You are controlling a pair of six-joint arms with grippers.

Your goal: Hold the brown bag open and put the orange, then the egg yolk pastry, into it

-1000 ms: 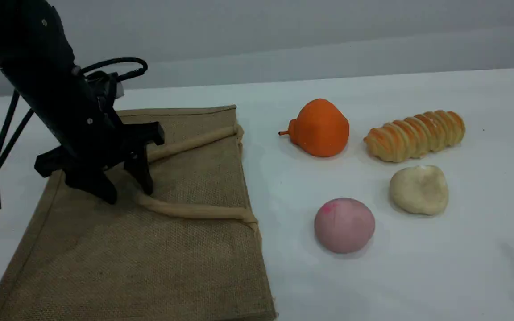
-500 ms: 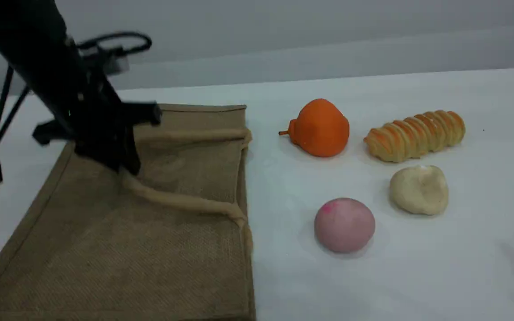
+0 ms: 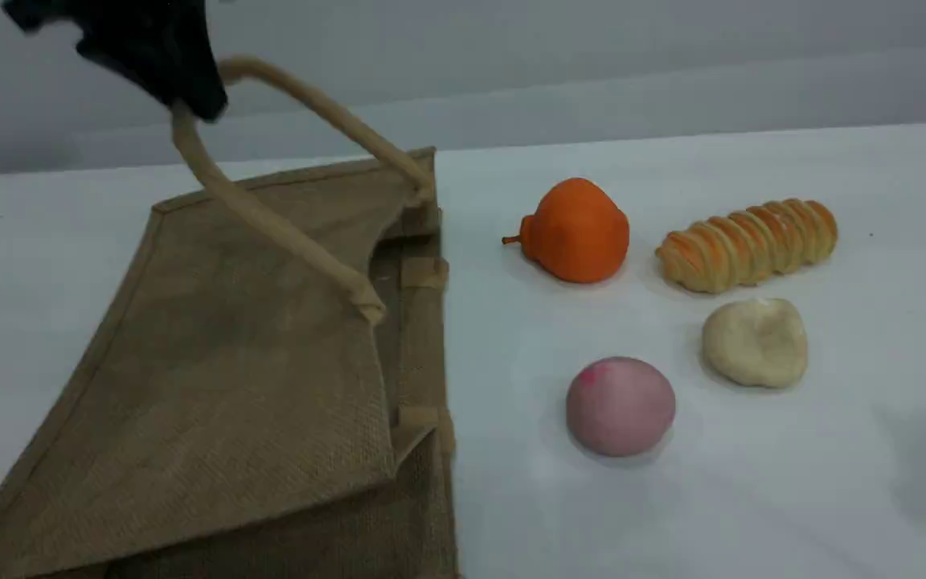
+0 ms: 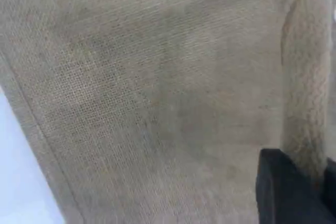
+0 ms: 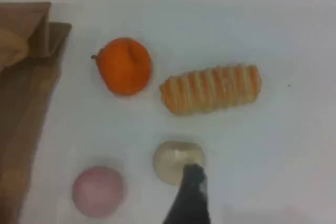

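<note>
On the left of the table (image 3: 833,498), your bag (image 3: 254,386) is lying flat with its mouth facing right, toward the food. Its top panel is being pulled up, so the mouth is gaping slightly. The upper handle (image 3: 270,217) is stretching taut off the cloth. Your left gripper (image 3: 194,100), in the scene view's top-left corner, is pinching it with the jaws nearly closed. The left wrist view is giving you only burlap and that handle running down beside one dark fingertip (image 4: 286,190).

The bread (image 3: 748,244) is lying farthest right, with the orange (image 3: 579,232) just left of it and well apart from the bag. The ball (image 3: 620,406) is sitting nearer the camera, and the pastry (image 3: 755,342) is sitting just below the bread.

Only the right wrist view is showing your right gripper (image 5: 190,198). It is gaping wide and holding nothing, its tip overlapping the pastry's edge. You cannot tell whether it is touching.
</note>
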